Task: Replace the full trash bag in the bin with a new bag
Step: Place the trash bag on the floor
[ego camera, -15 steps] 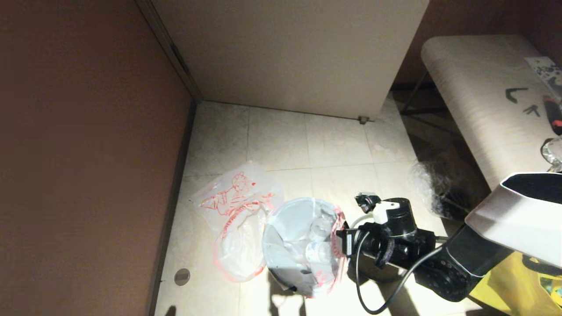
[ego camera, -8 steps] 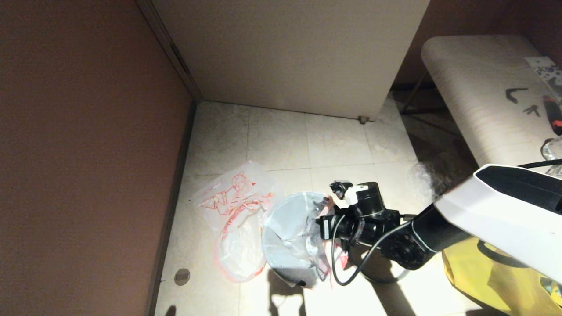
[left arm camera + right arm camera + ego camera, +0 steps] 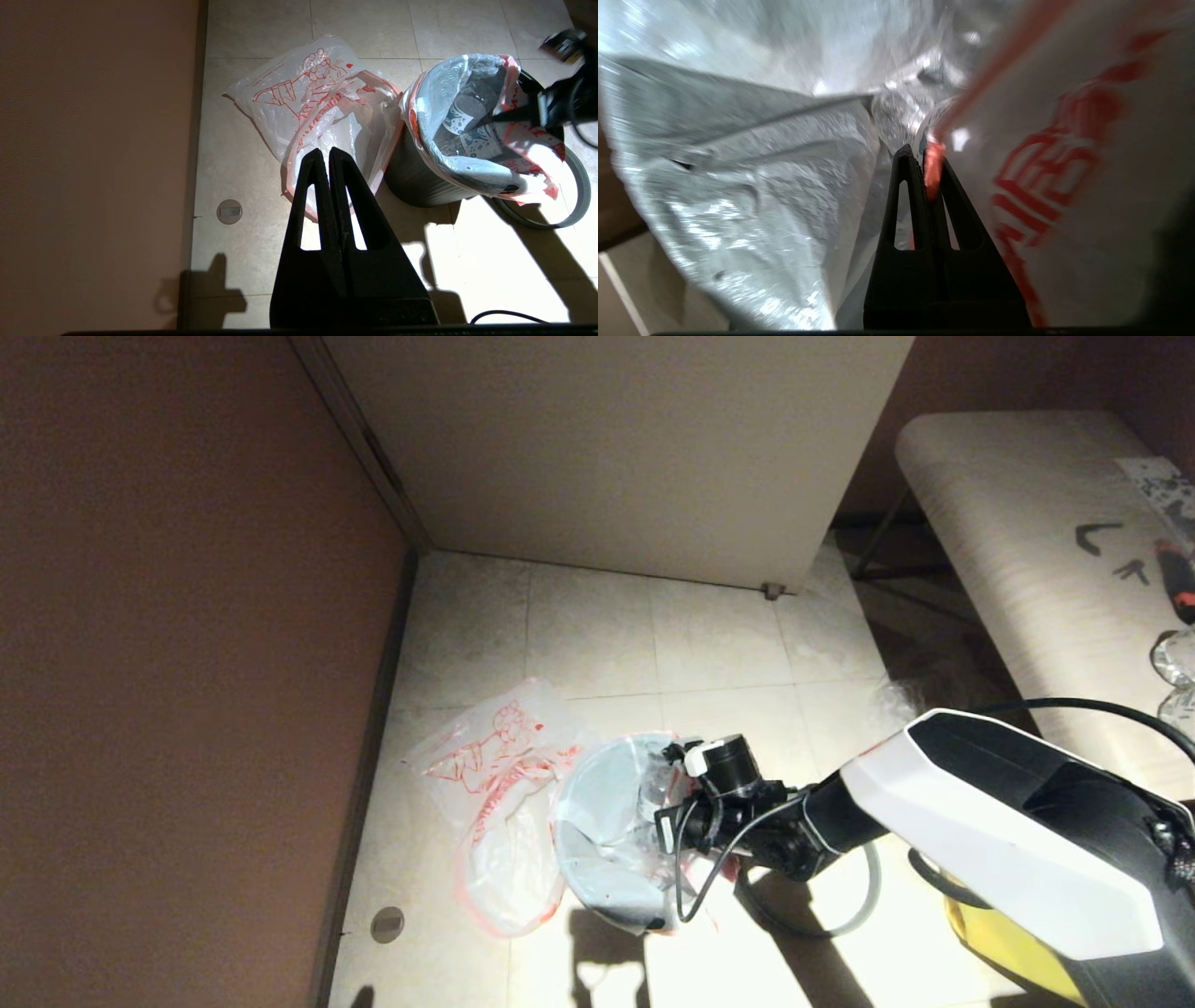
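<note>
Crinkly translucent white full trash bag sits in our small round black bin; right tool clenches its slippery red-edged rim. We judge it light; left tool idles clenched.

Right gripper is reaching into the full trash bag; the new bag is lying flat on the floor just beside it.

Harsh spotlight on floor, hard shadows, dim walls; right wrist blurred.

Red-printed translucent white new bag
</note>
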